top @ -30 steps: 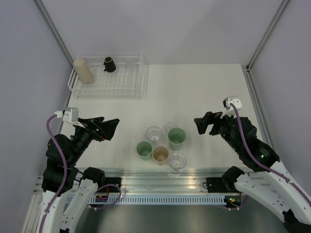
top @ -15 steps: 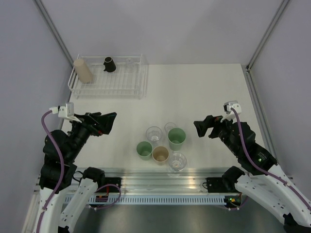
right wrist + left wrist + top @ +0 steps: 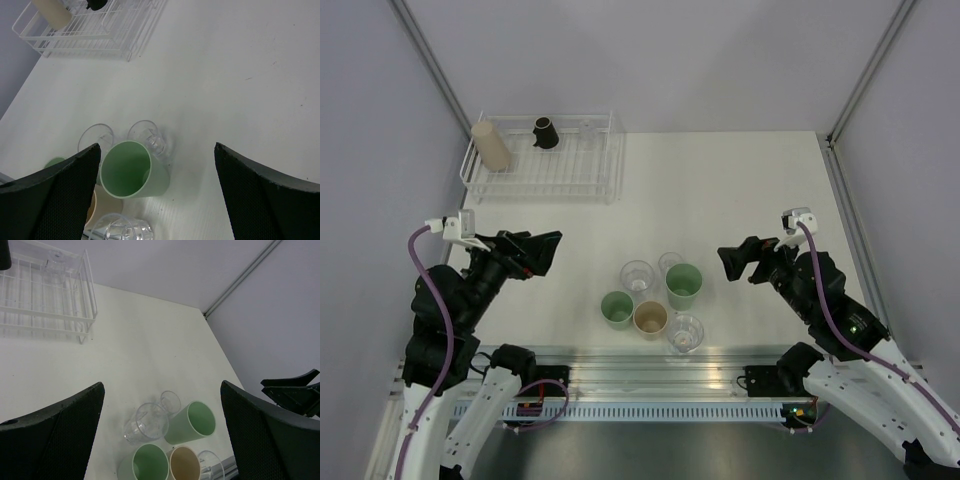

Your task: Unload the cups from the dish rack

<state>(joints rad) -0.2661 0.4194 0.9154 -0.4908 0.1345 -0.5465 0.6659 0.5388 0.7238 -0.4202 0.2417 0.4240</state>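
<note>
Your left pincer [image 3: 542, 252] hangs above the table's [image 3: 740, 180] left side, toward the near edge, its fingers spread wide and aimed at the middle. Your right pincer [image 3: 732, 262] mirrors it from the right side, spread just as wide.

1. Here's the white tabletop [image 3: 750, 190], matte and evenly lit, with soft shadows only.
2. A pale grey back wall [image 3: 660, 60] rises right behind it.
3. A grey left wall [image 3: 370, 140] and right wall [image 3: 920, 150] box it in.
4. Metal corner posts [image 3: 432, 68] slant up at both back corners.
5. A ribbed aluminium rail [image 3: 660, 378] runs along the near edge.
</note>
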